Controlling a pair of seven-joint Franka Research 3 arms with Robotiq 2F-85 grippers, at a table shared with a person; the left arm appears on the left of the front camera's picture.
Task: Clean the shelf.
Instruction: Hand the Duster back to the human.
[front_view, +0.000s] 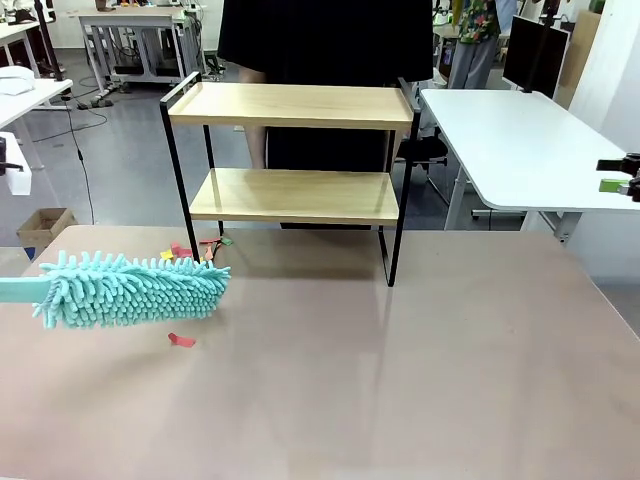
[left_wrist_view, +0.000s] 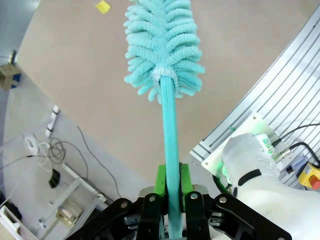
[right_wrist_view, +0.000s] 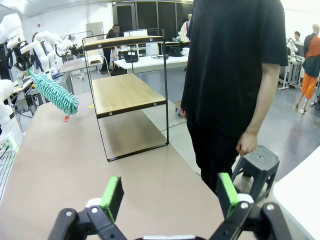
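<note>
Shelf (front_view: 290, 105): two light wooden boards in a thin black frame, standing upright at the far edge of the table (front_view: 420, 380), near its middle, both boards lying bare. Person (front_view: 325, 40) in a black top standing just behind the shelf at the far side; in the right wrist view one hand (right_wrist_view: 247, 142) is hanging at the person's side above a dark stool (right_wrist_view: 257, 165). Duster (front_view: 130, 290): teal, fluffy head, hanging over the table's left part, head pointing toward the shelf's left leg but apart from it. Left gripper (left_wrist_view: 170, 187): jaws clamping the duster's teal handle (left_wrist_view: 169, 125) between the green pads, as the left wrist view is showing. Scraps: small red, yellow and green bits of paper (front_view: 195, 248) lying on the table by the shelf's left front leg, one red scrap (front_view: 181, 340) lying below the duster head, and one yellow scrap (left_wrist_view: 103, 6) showing beside the head in the left wrist view. Right gripper (right_wrist_view: 170, 197): hovering over the table's right edge, fingers standing wide apart, nothing between them, facing the shelf from the side. White side table (front_view: 520, 150) standing beyond the table's far right corner.
</note>
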